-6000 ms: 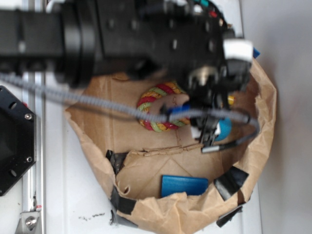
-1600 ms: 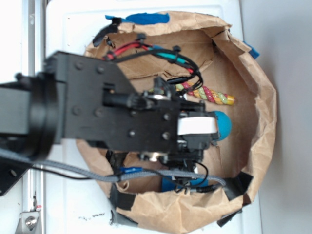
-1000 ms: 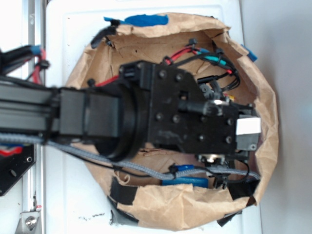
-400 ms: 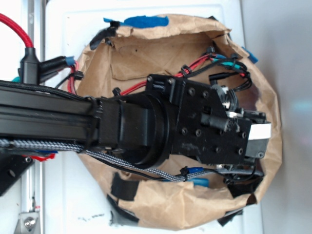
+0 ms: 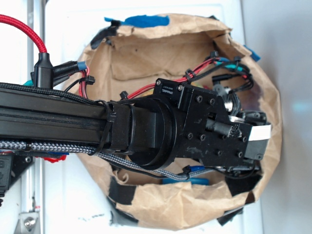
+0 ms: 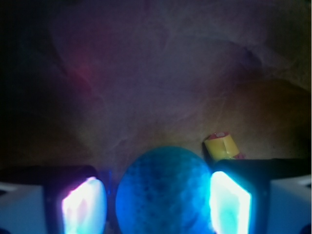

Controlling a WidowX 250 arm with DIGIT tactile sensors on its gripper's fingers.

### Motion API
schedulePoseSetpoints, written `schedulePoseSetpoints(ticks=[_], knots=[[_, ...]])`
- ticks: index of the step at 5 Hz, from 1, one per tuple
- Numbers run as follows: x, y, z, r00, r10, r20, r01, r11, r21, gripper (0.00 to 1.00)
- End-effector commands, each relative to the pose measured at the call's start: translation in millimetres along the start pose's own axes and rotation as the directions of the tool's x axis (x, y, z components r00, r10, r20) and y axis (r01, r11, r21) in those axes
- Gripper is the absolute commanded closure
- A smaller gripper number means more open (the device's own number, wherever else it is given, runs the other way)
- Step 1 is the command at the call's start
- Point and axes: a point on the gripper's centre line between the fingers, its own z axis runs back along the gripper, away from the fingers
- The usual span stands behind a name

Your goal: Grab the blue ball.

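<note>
In the wrist view, the blue ball (image 6: 163,192) sits between the two pads of the pincer (image 6: 157,204), which is spread, with narrow gaps on both sides of the ball. The ball rests on the floor of the paper bag (image 5: 195,214). Compared with 0.4 s ago, the arm (image 5: 48,117) has shifted only slightly. A yellow rope toy end (image 6: 222,146) lies just behind the ball.

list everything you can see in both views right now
blue ball: 1, teal-blue, between the claw's fingers, wrist view only
rope toy end: 1, yellow, just behind the ball on its right
flat block: 1, dark blue, mostly hidden behind the bag's near rim
paper bag: 1, brown, taped, rolled into a basin holding everything
blue tape: 1, on the bag's far rim
claw: 1, fingers either side of the ball, gaps showing
</note>
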Motion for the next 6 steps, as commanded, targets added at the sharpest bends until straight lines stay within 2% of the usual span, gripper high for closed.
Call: schedulePoseSetpoints(ticks=[1, 3, 4, 5, 6], knots=[[8, -2, 13, 0.998, -0.015, 0.056, 0.016, 1.000, -0.021, 1.00], [16, 3, 19, 0.998, -0.005, 0.060, 0.007, 0.999, -0.035, 1.00], [9, 17, 49, 0.999, 0.026, 0.029, -0.023, 0.996, -0.085, 1.00], [-14, 31, 74, 0.994, 0.095, -0.047, -0.097, 0.995, -0.037, 1.00], [-35, 52, 106, 0.993, 0.078, -0.090, -0.088, 0.989, -0.121, 1.00]])
